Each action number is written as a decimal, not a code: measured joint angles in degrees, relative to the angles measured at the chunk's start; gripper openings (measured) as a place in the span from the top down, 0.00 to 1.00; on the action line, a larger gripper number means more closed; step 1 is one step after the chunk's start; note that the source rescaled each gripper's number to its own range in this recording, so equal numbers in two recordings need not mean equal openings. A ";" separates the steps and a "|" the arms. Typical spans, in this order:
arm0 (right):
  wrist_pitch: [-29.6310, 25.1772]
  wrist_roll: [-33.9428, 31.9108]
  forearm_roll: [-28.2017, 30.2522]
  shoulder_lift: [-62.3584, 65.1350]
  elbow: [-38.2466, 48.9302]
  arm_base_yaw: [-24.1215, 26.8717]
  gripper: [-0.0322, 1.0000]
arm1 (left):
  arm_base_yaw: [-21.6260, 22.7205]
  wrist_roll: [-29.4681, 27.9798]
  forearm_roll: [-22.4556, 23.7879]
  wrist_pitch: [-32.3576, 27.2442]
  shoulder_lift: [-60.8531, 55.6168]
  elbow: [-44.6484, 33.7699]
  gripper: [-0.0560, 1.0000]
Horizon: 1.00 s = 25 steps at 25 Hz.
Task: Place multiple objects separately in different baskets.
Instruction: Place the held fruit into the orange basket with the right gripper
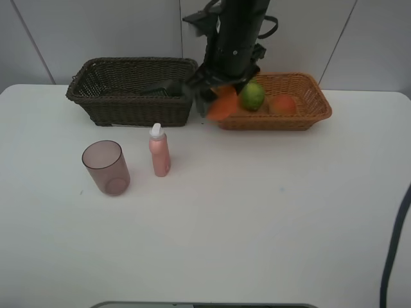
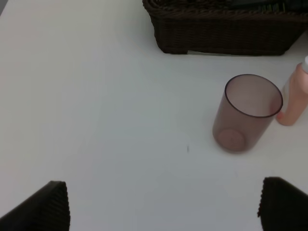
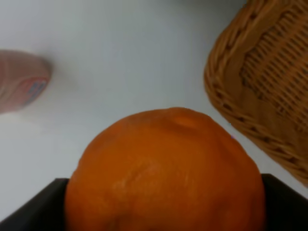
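My right gripper (image 1: pixel 223 106) is shut on the orange tangerine (image 3: pixel 166 173) and holds it in the air just outside the near left corner of the orange-tan basket (image 1: pixel 318 106). The green lime (image 1: pixel 252 96) and the red-yellow peach-like fruit (image 1: pixel 282 104) lie in that basket. The dark brown basket (image 1: pixel 96 96) stands to its left, with a dark bottle-like shape (image 1: pixel 164 88) lying inside. The mauve cup (image 1: pixel 106 167) and the pink bottle (image 1: pixel 159 151) stand upright on the table. My left gripper (image 2: pixel 163 207) is open and empty, some way short of the cup (image 2: pixel 248 113).
The white table (image 1: pixel 257 218) spreads in front of the baskets. A white wall rises close behind the baskets. A dark cable (image 1: pixel 393 253) hangs at the right edge. The right arm's black body (image 1: pixel 241 32) reaches down between the two baskets.
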<state>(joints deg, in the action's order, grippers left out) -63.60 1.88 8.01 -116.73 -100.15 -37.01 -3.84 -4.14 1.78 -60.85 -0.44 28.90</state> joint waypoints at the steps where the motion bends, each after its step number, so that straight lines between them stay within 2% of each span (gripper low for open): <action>1: 0.77 -1.88 0.00 0.00 -0.26 0.68 0.29 | 0.00 0.00 0.00 0.00 0.00 0.00 0.00; 5: 4.13 -7.86 0.15 -0.26 -0.34 3.52 0.29 | 0.00 0.00 0.00 0.00 0.00 0.00 0.00; 8: 5.04 -9.66 0.15 -1.75 -1.62 5.34 0.29 | 0.00 0.00 0.00 0.00 0.00 0.00 0.00; 16: 5.89 -10.26 0.22 -6.64 -6.40 8.78 0.29 | 0.00 0.00 0.00 0.00 0.00 0.00 0.00; 25: 9.81 -10.26 1.00 -13.19 -8.93 11.22 0.29 | 0.00 0.00 0.00 0.00 0.00 0.00 0.00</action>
<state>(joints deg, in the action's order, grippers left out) -53.79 -8.39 9.01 -129.92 -109.08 -25.79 -3.84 -4.14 1.78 -60.85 -0.44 28.90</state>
